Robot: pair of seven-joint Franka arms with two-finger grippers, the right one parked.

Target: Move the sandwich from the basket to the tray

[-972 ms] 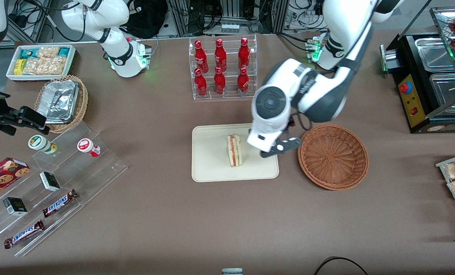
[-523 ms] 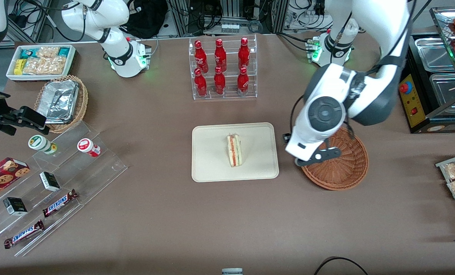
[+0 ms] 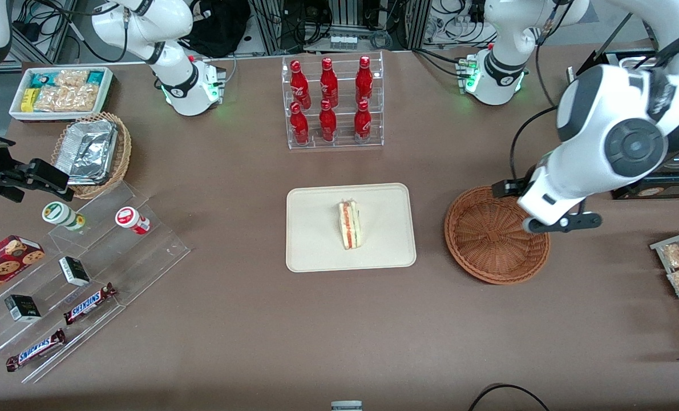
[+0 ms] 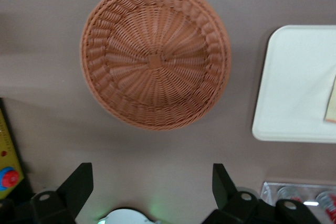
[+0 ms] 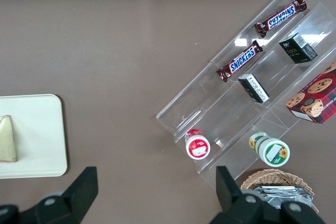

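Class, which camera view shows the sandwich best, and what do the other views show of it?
The front view: the whole sandwich stands on the tray, its red and green layers visible. Both wrist views catch only a pale cut-off piece. The gripper hangs open above the basket.

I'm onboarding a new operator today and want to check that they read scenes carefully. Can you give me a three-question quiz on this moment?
1. True or false: the triangular white-bread sandwich lies on the cream-white rectangular tray.
2. What does the round reddish-brown wicker basket hold? A) a sandwich B) foil trays C) nothing
3. Fill in: the left arm's gripper hangs above the table beside the basket, its fingers ____ and holding nothing.

Key
1. True. It rests near the tray's middle.
2. C. The wrist view shows only bare weave.
3. Open. The two fingers stand wide apart with bare table between them.
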